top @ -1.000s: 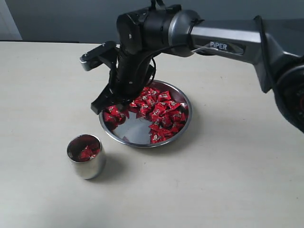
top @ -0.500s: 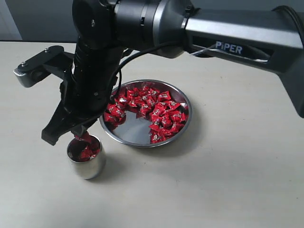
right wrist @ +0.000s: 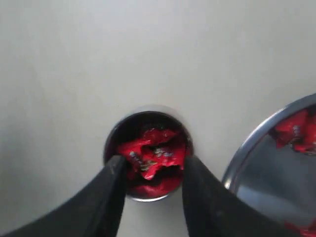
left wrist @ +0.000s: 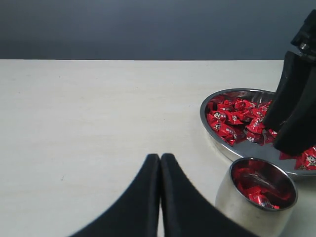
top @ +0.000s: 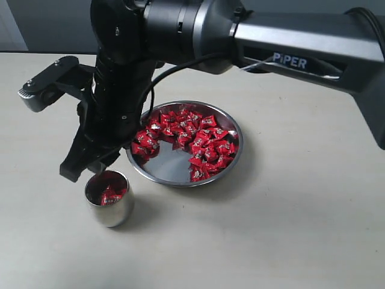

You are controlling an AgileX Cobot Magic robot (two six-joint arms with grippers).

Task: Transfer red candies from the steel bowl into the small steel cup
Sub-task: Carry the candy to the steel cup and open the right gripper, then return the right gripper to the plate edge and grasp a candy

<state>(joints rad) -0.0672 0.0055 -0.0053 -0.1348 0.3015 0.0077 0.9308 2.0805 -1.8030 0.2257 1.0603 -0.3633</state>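
The steel bowl (top: 236, 158) holds many red candies (top: 201, 135) piled toward its far side. To its front left stands the small steel cup (top: 110, 209) with a few red candies (top: 109, 194) inside. My right gripper (top: 86, 171) hangs just above the cup's rim. In the right wrist view its jaws (right wrist: 154, 165) stand apart, straddling the cup (right wrist: 114, 136), with a red candy (right wrist: 150, 150) lying loose in the cup between them. My left gripper (left wrist: 160, 158) is shut and empty, high over bare table beside the cup (left wrist: 247, 210).
The big right arm (top: 180, 36) reaches across the bowl from the right and hides the table behind it. In the left wrist view the right gripper's black fingers (left wrist: 291, 113) stand between the bowl (left wrist: 207, 121) and the cup. The tabletop (top: 289, 241) is pale.
The right arm swung from the bowl to above the cup carrying a candy. Its jaws then opened and the candy now lies in the cup. The gripper rose slightly.
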